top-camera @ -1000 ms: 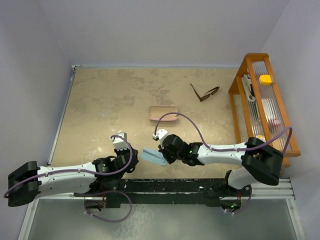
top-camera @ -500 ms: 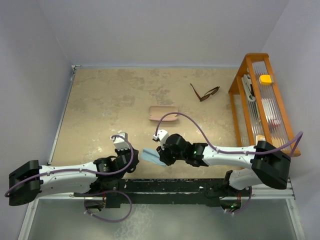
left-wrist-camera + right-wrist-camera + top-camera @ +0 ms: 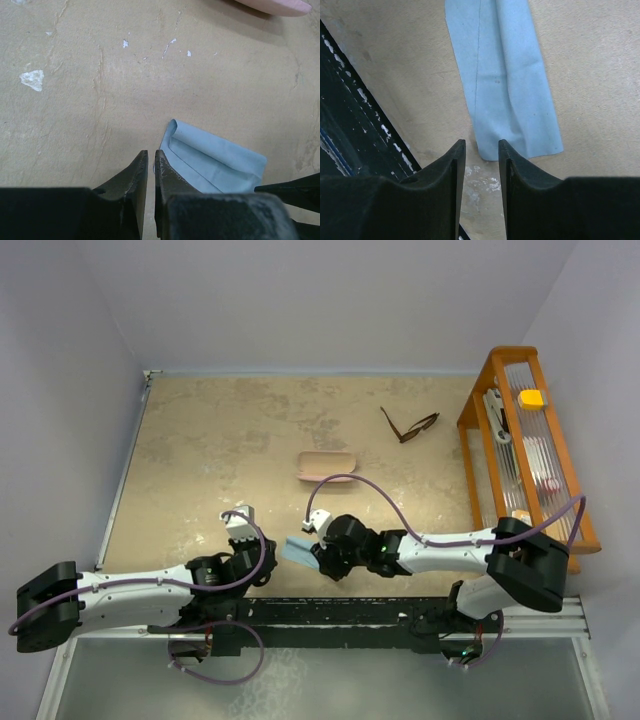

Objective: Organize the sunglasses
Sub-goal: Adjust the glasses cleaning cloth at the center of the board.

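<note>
The sunglasses (image 3: 409, 426) lie on the tan worktop (image 3: 220, 440) toward its far right, temple arms spread, just beside the orange rack (image 3: 512, 352) that stands along the right edge. Nothing touches them, and both arms are well away, down at the near side. The pink case (image 3: 327, 466) sits open near the middle of the worktop, to the near left of the sunglasses and apart from them.

Closer to the arms lies the light blue cloth (image 3: 300, 549), folded into a long strip and flat on the surface. The right arm reaches in low from the right, and its tool (image 3: 481, 145) points down at the cloth's near end. Its two fingers stand a little apart with the cloth's near corner showing in the gap between them. The cloth's edge lies right at the fingertips; I cannot tell whether they touch it. The black mounting rail (image 3: 350, 115) runs close by on that side.

The left arm stretches in from the left, and its tool (image 3: 151, 155) is low over the worktop, just left of the cloth's rolled corner. Its fingers are drawn together with only a thin slit between them, gripping nothing. From that wrist the pink case shows at the far edge of the view.
</note>
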